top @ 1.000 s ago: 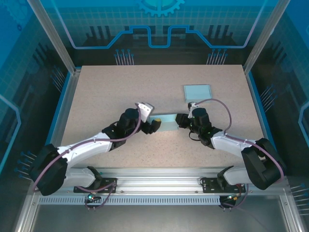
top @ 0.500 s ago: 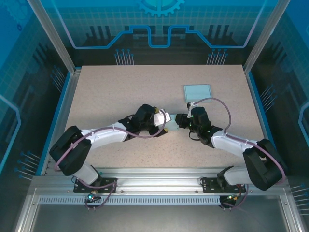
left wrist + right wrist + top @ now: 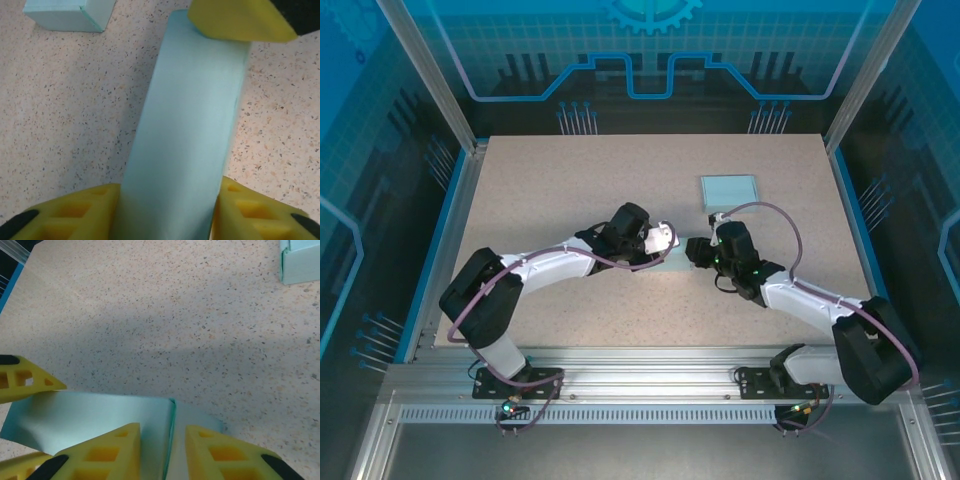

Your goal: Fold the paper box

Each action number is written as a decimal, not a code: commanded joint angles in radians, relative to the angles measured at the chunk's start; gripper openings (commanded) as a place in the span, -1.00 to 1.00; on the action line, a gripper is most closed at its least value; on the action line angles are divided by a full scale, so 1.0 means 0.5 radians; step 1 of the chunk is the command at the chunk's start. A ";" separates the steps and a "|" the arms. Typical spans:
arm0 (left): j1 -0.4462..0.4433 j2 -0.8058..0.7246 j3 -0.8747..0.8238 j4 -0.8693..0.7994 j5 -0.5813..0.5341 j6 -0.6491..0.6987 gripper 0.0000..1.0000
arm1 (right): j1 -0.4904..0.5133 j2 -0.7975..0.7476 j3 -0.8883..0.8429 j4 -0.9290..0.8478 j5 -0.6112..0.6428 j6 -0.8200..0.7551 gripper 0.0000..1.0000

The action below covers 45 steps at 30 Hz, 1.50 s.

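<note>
Speckled tabletop [image 3: 570, 180] is carrying the whole job. The left gripper [image 3: 167, 192] is clamping across the paper box [image 3: 190, 125], one pad on each long side. The box is beneath it, running toward the right gripper [image 3: 163, 432], whose jaws are standing slightly apart, straddling an upright crease. The step in hand seems to be squaring the walls. Next, the left should be letting go while the right pinches the crease. A second ago the left gripper was wide open at the box's end; the right has loosened slightly.
</note>
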 commanded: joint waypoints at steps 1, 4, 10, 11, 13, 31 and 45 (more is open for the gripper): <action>0.025 0.046 0.022 -0.129 -0.133 0.015 -0.22 | 0.018 -0.046 0.013 -0.412 0.016 -0.070 -0.32; 0.023 0.011 -0.005 -0.079 -0.221 0.057 -0.23 | -0.005 -0.147 0.077 -0.562 0.054 -0.100 -0.19; -0.008 -0.005 -0.108 0.308 -0.589 0.196 -0.33 | -0.086 -0.448 0.174 -0.892 0.148 -0.142 0.13; -0.015 0.006 -0.120 0.400 -0.654 0.232 -0.32 | -0.097 -0.514 0.183 -0.946 0.173 -0.150 0.18; -0.012 0.040 -0.134 0.574 -0.757 0.304 -0.32 | -0.116 -0.645 0.187 -1.049 0.219 -0.154 0.30; 0.084 0.681 0.033 1.473 -0.725 1.007 -0.07 | -0.145 -1.163 0.242 -1.553 0.428 -0.206 1.00; 0.030 0.508 -0.257 1.558 -0.866 1.051 0.98 | -0.148 -1.068 0.261 -1.518 0.405 -0.222 1.00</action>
